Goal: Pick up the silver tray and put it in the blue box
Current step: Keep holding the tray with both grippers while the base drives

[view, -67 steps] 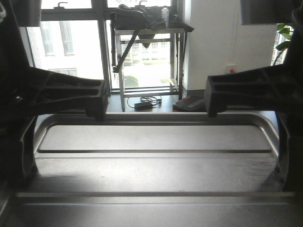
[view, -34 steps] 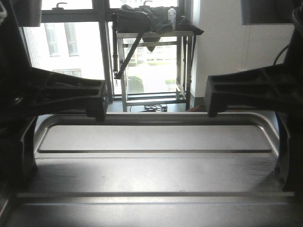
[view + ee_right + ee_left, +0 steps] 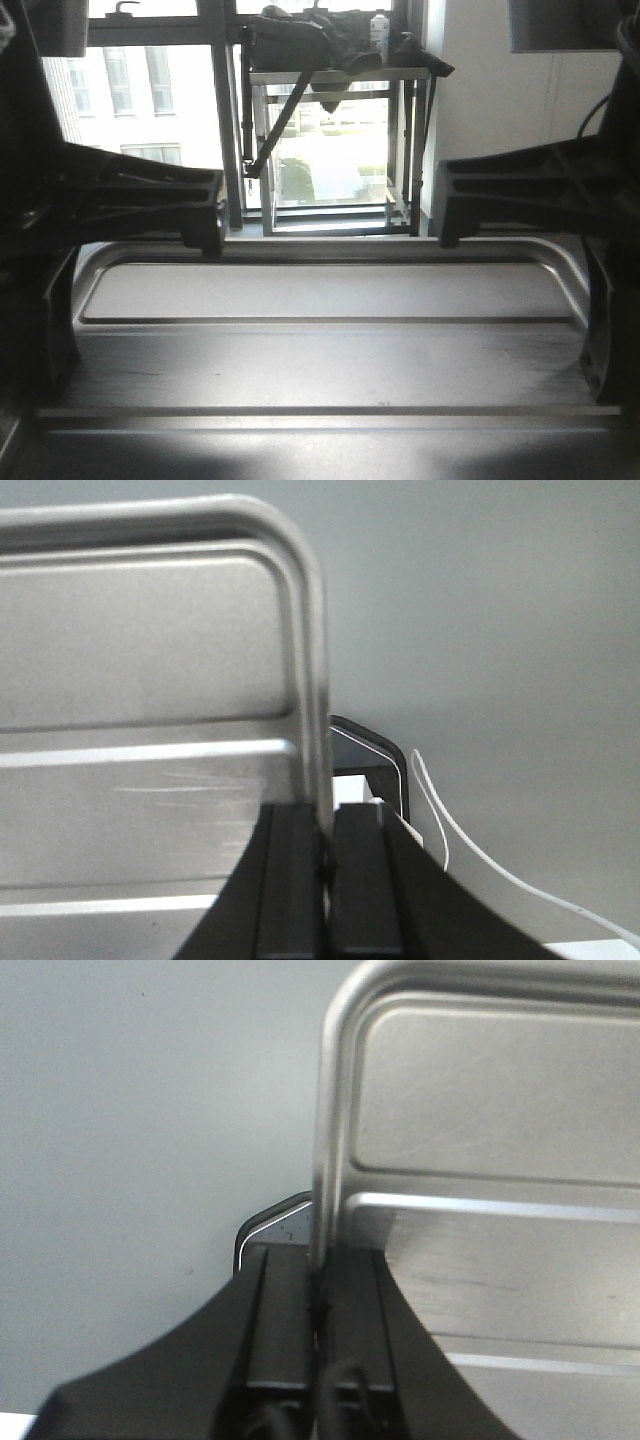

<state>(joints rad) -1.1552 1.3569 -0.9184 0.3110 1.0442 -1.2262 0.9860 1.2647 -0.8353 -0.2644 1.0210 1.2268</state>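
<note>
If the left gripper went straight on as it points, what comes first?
The left gripper, shut on the shiny ribbed silver tray, would likely first meet the dark-edged, rounded-corner object just beyond its fingertips; depth unclear.

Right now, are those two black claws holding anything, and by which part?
Yes, the silver tray. The left gripper pinches the rim at its left end, and the right gripper pinches the rim at its right end.

Matte black left tool [image 3: 315, 1265] and right tool [image 3: 325, 825], curved housings, thin white cable [image 3: 418, 780] beside the right
</note>
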